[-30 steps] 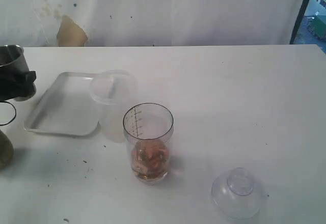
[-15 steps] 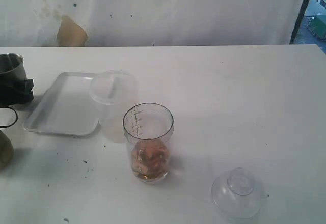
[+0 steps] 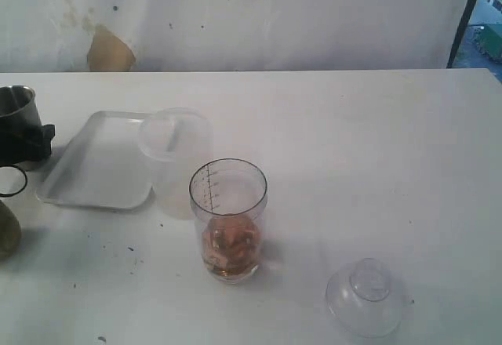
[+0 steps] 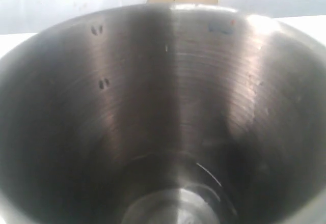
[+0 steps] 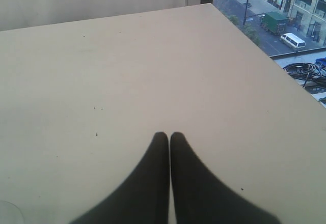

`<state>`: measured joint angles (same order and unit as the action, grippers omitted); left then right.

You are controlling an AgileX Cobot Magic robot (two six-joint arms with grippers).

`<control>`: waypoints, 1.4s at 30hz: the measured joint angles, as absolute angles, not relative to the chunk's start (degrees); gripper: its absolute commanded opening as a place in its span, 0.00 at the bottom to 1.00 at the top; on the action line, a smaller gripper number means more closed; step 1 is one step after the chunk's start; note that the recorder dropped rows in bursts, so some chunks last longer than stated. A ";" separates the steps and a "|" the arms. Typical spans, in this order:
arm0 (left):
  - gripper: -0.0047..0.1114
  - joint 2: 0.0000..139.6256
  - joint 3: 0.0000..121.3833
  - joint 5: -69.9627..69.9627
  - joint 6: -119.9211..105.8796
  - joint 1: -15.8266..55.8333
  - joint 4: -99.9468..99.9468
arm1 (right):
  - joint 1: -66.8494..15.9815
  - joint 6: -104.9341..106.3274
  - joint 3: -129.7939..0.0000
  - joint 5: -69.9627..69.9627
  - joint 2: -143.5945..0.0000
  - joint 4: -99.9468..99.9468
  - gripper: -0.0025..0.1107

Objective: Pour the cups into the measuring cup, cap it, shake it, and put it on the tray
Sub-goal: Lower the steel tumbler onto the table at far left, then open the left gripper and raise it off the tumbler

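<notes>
The steel tumbler stands upright at the far left edge, and its empty inside fills the left wrist view. My left gripper is around it; one black finger shows beside its wall, and the grip itself is hidden. The brown cup sits below it, cut by the frame edge. The measuring cup stands in the middle with orange-brown contents at the bottom. The cap lies on the table at the front right. The tray lies left of centre. My right gripper is shut over bare table.
A frosted tub stands between the tray and the measuring cup, touching the tray's near corner. A black loop hangs by the left gripper. The table's far edge and a window with a street below show in the right wrist view.
The tumbler has come down from a raised, tilted pose to upright at the left edge. The black finger beside it has shifted slightly outward. The right gripper has not moved.
</notes>
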<state>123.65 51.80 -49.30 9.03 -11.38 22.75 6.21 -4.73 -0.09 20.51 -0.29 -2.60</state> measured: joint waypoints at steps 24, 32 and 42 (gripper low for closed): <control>0.94 107.29 40.94 -53.33 8.62 -11.38 19.71 | 6.21 -4.73 -0.09 20.51 -0.29 -2.60 0.03; 0.94 96.12 36.38 -54.59 13.38 -11.38 20.12 | 6.21 -4.73 -0.09 20.51 -0.29 -2.60 0.03; 0.94 76.85 27.91 -54.84 21.66 -11.38 28.63 | 6.21 -4.73 -0.09 20.51 -0.29 -2.60 0.03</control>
